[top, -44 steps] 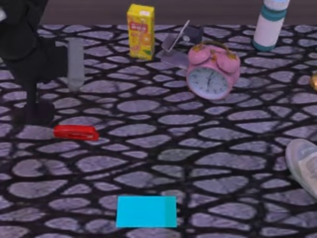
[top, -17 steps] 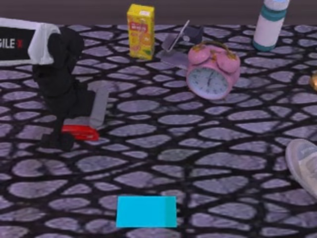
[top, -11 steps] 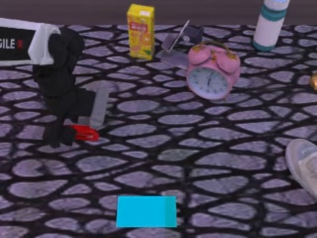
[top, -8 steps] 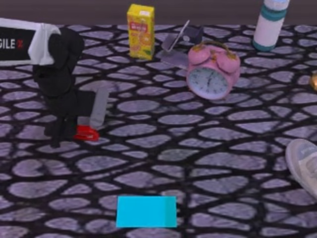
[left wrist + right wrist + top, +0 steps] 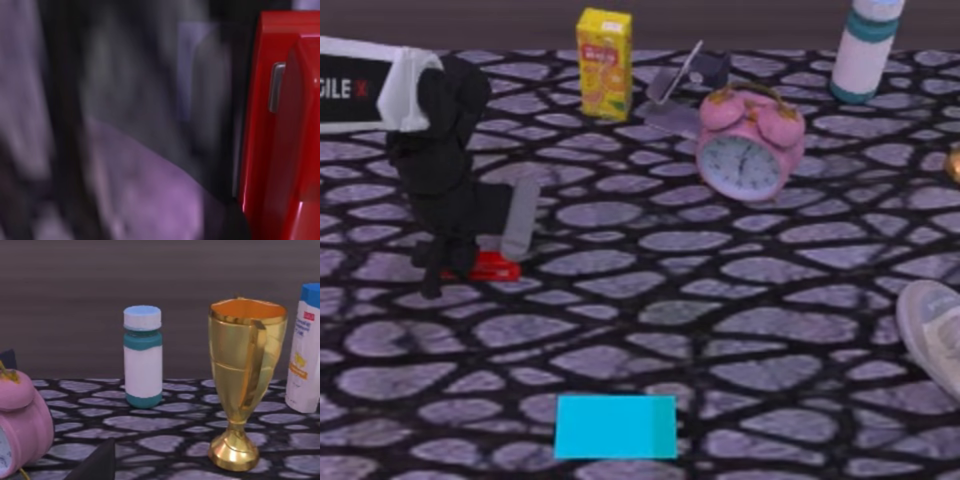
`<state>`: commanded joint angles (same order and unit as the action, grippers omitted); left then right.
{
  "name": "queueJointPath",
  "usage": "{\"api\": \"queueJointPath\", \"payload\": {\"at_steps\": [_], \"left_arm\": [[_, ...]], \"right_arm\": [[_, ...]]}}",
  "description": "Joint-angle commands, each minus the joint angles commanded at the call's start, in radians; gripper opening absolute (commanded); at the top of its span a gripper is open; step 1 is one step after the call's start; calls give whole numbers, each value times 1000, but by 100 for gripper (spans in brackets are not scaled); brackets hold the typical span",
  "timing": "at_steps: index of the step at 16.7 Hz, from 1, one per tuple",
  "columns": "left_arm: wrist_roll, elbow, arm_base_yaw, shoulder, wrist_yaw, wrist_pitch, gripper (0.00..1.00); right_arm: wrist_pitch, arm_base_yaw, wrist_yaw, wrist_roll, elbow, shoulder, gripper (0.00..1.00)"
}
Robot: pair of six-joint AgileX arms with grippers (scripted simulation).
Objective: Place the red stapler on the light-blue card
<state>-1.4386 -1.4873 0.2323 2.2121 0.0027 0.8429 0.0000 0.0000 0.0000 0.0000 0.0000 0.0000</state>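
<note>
While it sits low at the table's nine o'clock, the left gripper (image 5: 448, 262) covers the red stapler (image 5: 492, 266); I cannot tell its grip. At six o'clock, well apart, lies the light-blue card (image 5: 615, 427).

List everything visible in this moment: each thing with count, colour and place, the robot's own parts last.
red stapler: 1, bright red, table's left side, mostly under the left gripper
light-blue card: 1, cyan, flat near the front edge, left of centre
juice box: 1, yellow, upright at the back
alarm clock: 1, pink, back centre
grey flat object: 1, grey, between juice box and clock; cannot tell what it is
bottle: 1, white and teal, back right
trophy cup: 1, gold, right wrist view, beside the bottle
white bottle: 1, white with blue cap, right wrist view's edge
shoe: 1, pale grey, right edge
table: 1, purple stone pattern
left gripper: 1, black, down at the stapler
right arm: not in top view
</note>
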Motion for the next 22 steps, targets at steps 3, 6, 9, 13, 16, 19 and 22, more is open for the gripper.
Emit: {"api": "queueJointPath", "payload": {"at_steps": [3,6,9,13,16,19,22], "left_arm": [[0,0,0,0,0,0,0],[-2,-15,-3,-5,0,16,0],[0,-85,-11,-39,0,119,0],[-2,-190,-15,-98,-1,302,0],[3,-221,-19,-123,-1,343,0],[1,-219,-13,-120,-1,341,0],[39,-198,23,-142,-1,339,0]], "right_arm": [[0,0,0,0,0,0,100],[0,0,0,0,0,0,100],[0,0,0,0,0,0,100],[0,0,0,0,0,0,100],[0,0,0,0,0,0,100],[0,0,0,0,0,0,100],[0,0,0,0,0,0,100]]}}
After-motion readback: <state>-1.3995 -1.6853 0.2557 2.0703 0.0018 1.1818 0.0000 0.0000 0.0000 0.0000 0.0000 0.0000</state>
